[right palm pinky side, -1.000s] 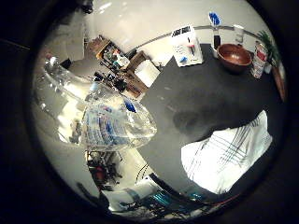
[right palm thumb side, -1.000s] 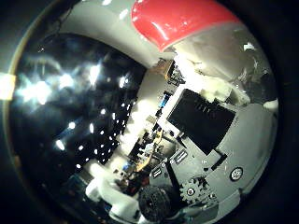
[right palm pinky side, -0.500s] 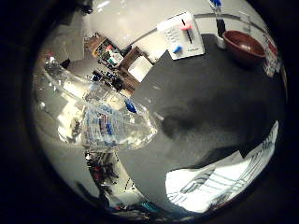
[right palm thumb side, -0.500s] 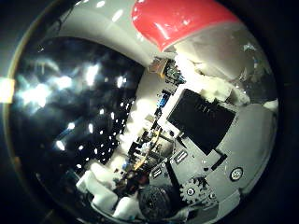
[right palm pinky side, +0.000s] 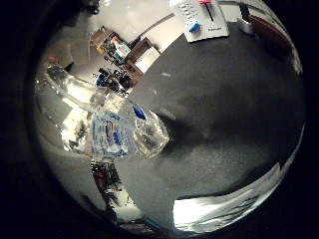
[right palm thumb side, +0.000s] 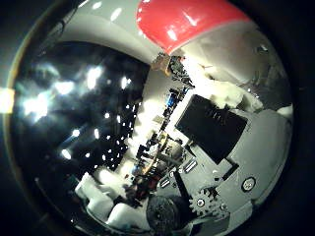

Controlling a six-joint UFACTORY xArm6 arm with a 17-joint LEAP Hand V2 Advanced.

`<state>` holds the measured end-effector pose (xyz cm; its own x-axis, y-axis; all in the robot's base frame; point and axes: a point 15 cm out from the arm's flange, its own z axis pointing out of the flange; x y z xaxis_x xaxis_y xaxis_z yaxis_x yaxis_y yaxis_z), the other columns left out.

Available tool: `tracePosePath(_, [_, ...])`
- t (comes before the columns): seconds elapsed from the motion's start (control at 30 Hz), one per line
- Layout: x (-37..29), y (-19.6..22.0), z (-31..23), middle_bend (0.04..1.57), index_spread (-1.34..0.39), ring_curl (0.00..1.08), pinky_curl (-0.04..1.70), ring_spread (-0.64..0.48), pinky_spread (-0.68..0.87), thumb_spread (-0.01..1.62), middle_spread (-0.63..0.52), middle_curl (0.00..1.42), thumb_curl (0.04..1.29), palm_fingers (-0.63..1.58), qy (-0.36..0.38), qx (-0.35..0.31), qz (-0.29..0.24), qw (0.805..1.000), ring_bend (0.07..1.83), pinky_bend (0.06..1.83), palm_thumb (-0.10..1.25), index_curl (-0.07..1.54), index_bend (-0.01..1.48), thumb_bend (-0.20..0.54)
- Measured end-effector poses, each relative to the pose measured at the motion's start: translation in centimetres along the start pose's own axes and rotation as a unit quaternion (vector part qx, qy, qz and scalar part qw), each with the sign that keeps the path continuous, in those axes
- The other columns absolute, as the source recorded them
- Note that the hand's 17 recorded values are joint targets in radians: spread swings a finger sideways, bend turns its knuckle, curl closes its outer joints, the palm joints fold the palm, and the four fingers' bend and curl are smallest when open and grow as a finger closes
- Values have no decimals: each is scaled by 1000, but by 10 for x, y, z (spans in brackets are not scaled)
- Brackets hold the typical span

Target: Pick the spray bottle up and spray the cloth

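Observation:
The clear spray bottle [right palm pinky side: 119, 134] with a blue label sits close against my palm, held above the dark table [right palm pinky side: 224, 99]. Its red spray head [right palm thumb side: 182, 19] shows in the thumb side view, right beside my right hand [right palm thumb side: 221, 132]. The hand's white and black fingers [right palm thumb side: 98, 196] curl in around the bottle. The white cloth with thin dark stripes [right palm pinky side: 224, 214] lies on the table at the very edge of the little finger side view, a short way from the bottle's base.
A white box with blue and red marks [right palm pinky side: 202, 20] stands at the far side of the table, with a dark bowl [right palm pinky side: 269, 25] beside it. Off the table's edge are cluttered shelves and cartons [right palm pinky side: 119, 55].
The whole view has shifted, so the hand and camera have moved: the cloth has slid toward the picture's edge and the far box and bowl too. The bottle stays in the hand.

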<state>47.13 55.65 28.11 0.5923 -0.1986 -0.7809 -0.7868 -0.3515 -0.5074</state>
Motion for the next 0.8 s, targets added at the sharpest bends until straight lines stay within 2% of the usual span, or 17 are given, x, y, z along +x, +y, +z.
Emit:
tracePosePath(0.2, [-3,-4,-3,1219,-374,509,510,-227,-489,768,-198,604,755,1205,2,3,-5,1000,1370,1134,690,595,872,-45])
tracePosePath(0.27, [-4,-5,-6,1141,-434,469,451,-276,-563,755,-239,565,716,1133,4,3,-11,1000,1295,1025,659,573,778,-43])
tracePosePath(0.37, [-4,-9,-12,1017,-492,422,426,-330,-552,787,-287,518,672,1040,6,6,-15,1000,1182,1011,611,549,669,-45])
tracePosePath(0.53, [-12,-14,-22,762,-570,361,408,-347,-369,910,-328,435,578,888,13,5,-28,1000,1063,980,555,529,561,-33])
tracePosePath(0.8, [-41,-24,-43,643,-596,269,365,-258,120,972,-304,397,508,694,28,0,-66,997,932,1015,527,533,601,-29])
